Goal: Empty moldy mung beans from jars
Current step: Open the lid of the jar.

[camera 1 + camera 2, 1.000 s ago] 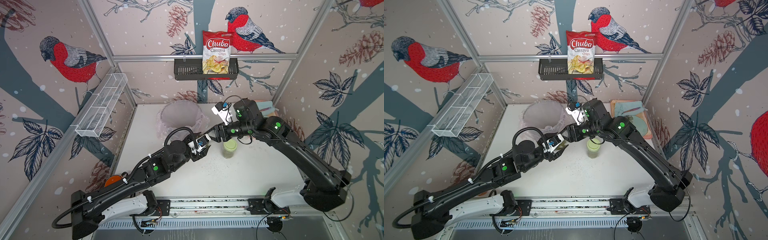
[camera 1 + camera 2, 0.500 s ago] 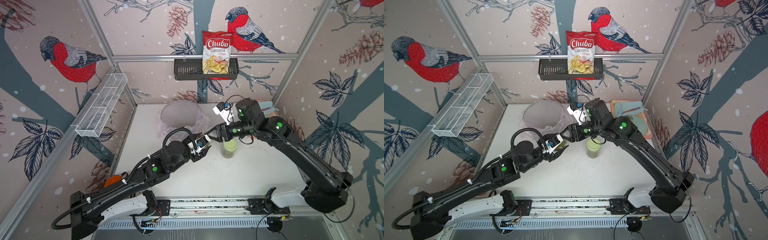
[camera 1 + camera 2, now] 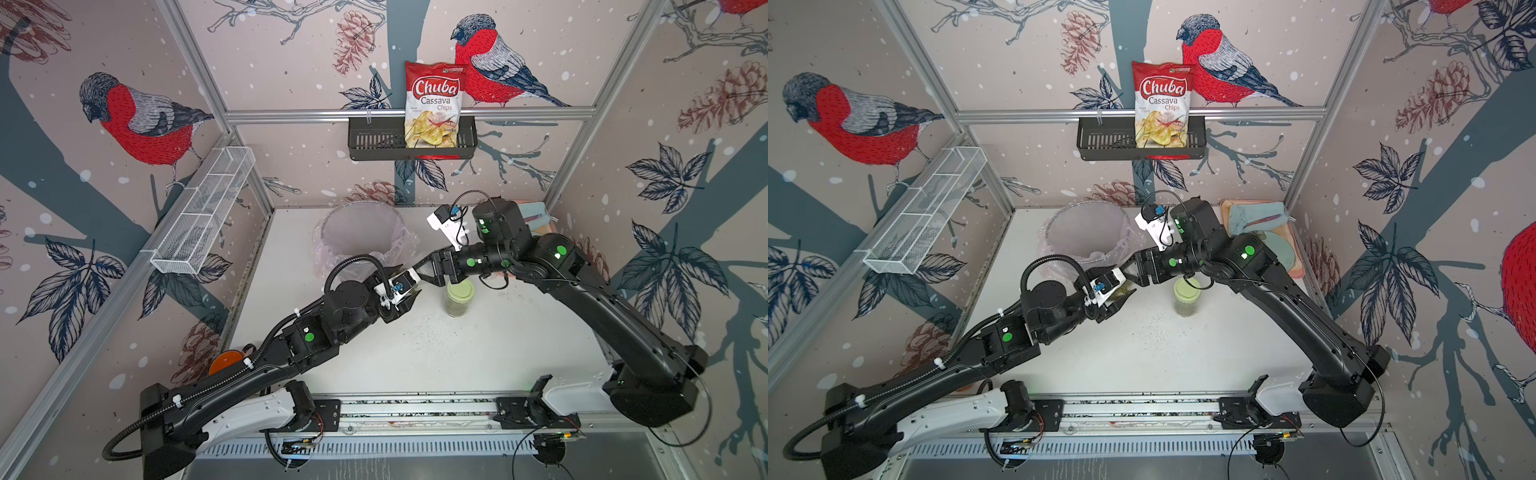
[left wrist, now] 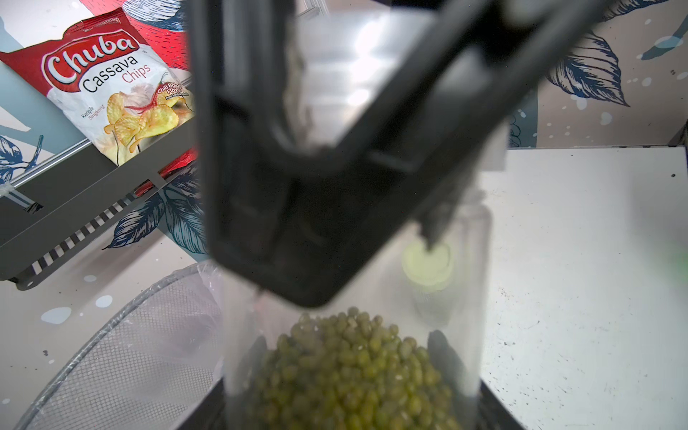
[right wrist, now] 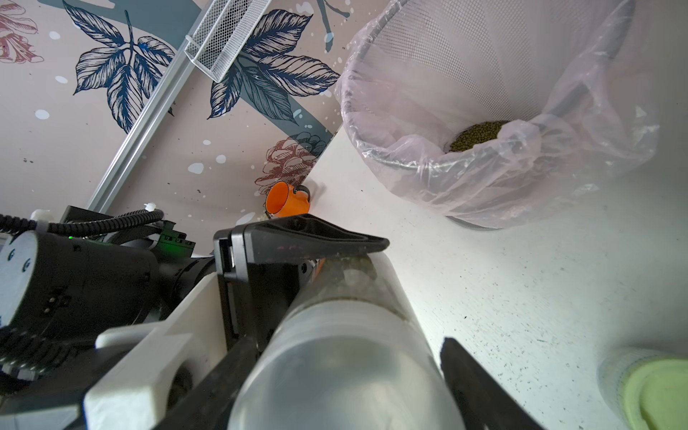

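Two grippers: they meet on one clear jar (image 5: 346, 357) held above the table, at about 5 o'clock of the bin in both top views.
left gripper (image 3: 1121, 296): it is clamped on the body of the jar, and one finger (image 5: 309, 238) lies along the wall. I judge that it holds the body steady so that the other arm can work on the lid.
right gripper (image 3: 420, 276): it comes in from 3 o'clock and its jaws stand on either side of the lid (image 5: 335, 327). I cannot tell whether they press the lid or stand just off it.
mung beans (image 4: 353, 365): a heap lies inside the held jar, at the end near the left gripper and away from the lid. I think this keeps them from spilling when the jar is opened.
bin (image 3: 361, 237): it is lined with a pinkish bag and stands near, at 11 o'clock of the jar, so the way to pour is short. Some beans lie in it.
green-lid jar (image 3: 458, 297): it stands upright and closed on the table, at 3 o'clock of the left gripper and apart from it. It seems to wait for its turn.
step: opening the held jar, in my judgement. Its emptying is not yet done.
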### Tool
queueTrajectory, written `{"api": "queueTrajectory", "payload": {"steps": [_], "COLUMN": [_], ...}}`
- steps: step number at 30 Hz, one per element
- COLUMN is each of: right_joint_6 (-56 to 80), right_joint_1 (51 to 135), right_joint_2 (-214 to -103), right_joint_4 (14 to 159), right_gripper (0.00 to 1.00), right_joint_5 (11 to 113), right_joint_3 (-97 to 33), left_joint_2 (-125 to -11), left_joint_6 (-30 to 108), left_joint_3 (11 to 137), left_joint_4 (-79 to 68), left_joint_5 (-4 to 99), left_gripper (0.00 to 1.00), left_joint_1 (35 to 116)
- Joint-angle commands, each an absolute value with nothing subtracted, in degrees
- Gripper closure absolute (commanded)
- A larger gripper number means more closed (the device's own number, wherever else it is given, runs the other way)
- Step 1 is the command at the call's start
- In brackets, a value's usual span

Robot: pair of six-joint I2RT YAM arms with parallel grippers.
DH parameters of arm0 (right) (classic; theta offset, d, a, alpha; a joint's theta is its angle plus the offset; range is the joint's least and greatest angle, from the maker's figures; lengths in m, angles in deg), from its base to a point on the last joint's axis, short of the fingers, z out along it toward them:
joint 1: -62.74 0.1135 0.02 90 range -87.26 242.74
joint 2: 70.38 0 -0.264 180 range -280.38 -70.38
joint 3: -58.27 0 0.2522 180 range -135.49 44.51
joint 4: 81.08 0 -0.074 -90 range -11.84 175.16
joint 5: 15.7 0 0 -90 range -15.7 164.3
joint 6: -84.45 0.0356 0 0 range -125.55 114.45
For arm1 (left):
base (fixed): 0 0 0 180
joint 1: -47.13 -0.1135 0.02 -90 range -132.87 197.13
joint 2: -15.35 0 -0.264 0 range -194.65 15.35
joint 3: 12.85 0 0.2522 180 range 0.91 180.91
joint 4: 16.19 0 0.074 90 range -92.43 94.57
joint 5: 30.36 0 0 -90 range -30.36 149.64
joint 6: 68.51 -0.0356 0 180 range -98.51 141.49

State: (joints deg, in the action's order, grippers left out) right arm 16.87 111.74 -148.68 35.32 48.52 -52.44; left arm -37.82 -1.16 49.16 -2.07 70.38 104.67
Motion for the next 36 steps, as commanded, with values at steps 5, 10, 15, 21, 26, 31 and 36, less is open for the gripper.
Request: {"api": "queueTrajectory", "payload": {"steps": [5, 10, 15, 21, 26, 31, 36], "right_joint_6": [16.76, 16.65, 16.73, 16.69, 16.61, 16.61, 16.69], "right_joint_1": [112.78, 113.02, 113.04, 113.07, 113.11, 113.24, 113.27], "right_joint_2": [-148.34, -148.31, -148.07, -148.15, -147.92, -147.43, -147.11], "right_joint_4": [35.28, 35.28, 35.42, 35.78, 35.25, 34.58, 34.39], "right_gripper": [0.16, 0.15, 0.11, 0.09, 0.07, 0.07, 0.07], "right_joint_5": [50.29, 51.62, 52.88, 53.29, 53.6, 55.15, 55.54], "right_joint_3": [-53.02, -53.57, -54.38, -54.12, -54.29, -54.38, -54.44], "left_joint_2": [-37.83, -37.78, -37.83, -37.83, -37.75, -37.75, -37.74], "left_joint_6": [-1.19, -1.15, -1.09, -1.1, -1.1, -1.01, -0.92], "left_joint_3": [49.34, 49.43, 49.43, 49.6, 49.51, 49.51, 49.6], "left_joint_4": [-6.83, -6.6, -6.55, -6.38, -6.3, -6.33, -6.23], "left_joint_5": [70.52, 70.21, 70.21, 70.23, 70.45, 70.34, 70.21], "left_gripper": [0.77, 0.77, 0.77, 0.77, 0.77, 0.77, 0.77], "left_joint_1": [104.36, 104.35, 104.35, 104.35, 104.35, 104.35, 104.35]}}
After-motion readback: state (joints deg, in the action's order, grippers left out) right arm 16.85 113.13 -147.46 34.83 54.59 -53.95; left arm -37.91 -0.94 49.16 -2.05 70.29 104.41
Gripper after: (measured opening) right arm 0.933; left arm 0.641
